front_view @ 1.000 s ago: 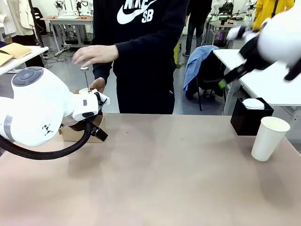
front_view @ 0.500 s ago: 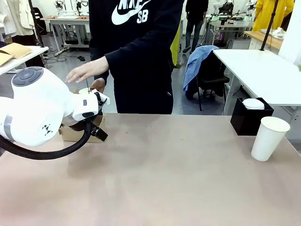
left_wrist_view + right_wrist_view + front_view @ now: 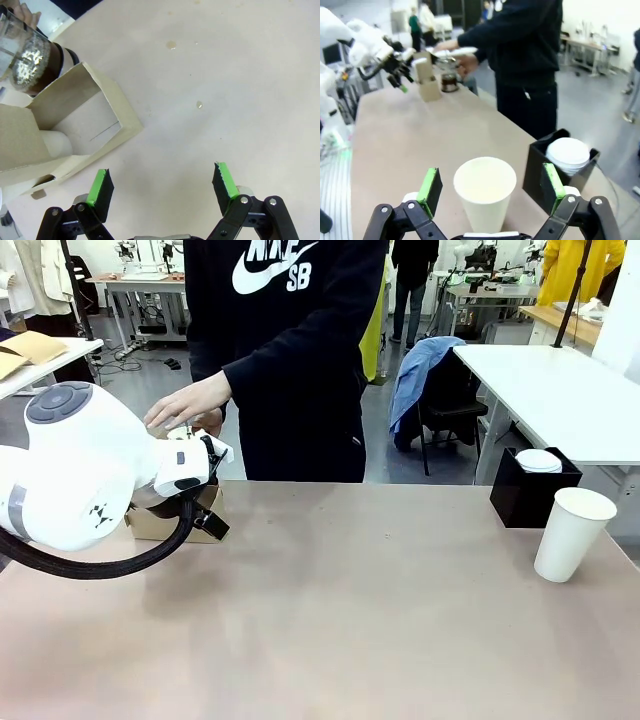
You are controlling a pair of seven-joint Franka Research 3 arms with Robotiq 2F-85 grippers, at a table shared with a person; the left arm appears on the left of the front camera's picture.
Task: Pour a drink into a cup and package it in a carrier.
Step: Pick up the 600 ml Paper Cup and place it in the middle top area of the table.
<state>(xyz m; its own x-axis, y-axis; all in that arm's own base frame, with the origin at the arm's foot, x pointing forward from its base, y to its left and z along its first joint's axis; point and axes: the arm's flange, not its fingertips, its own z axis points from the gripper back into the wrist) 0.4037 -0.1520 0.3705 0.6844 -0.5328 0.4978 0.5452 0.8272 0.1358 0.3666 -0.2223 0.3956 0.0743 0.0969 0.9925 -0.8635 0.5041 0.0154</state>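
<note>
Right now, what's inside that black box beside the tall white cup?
A stack of white lids sits at the top of the black box; its walls hide whatever lies beneath.

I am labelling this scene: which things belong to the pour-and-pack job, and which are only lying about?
Job: glass carafe, tall white cup, cardboard carrier.
Lying about: black box, white lids in it, blue jacket.

Tool (image 3: 162, 182) spread wide, cardboard carrier (image 3: 75, 120), glass carafe (image 3: 27, 62)
</note>
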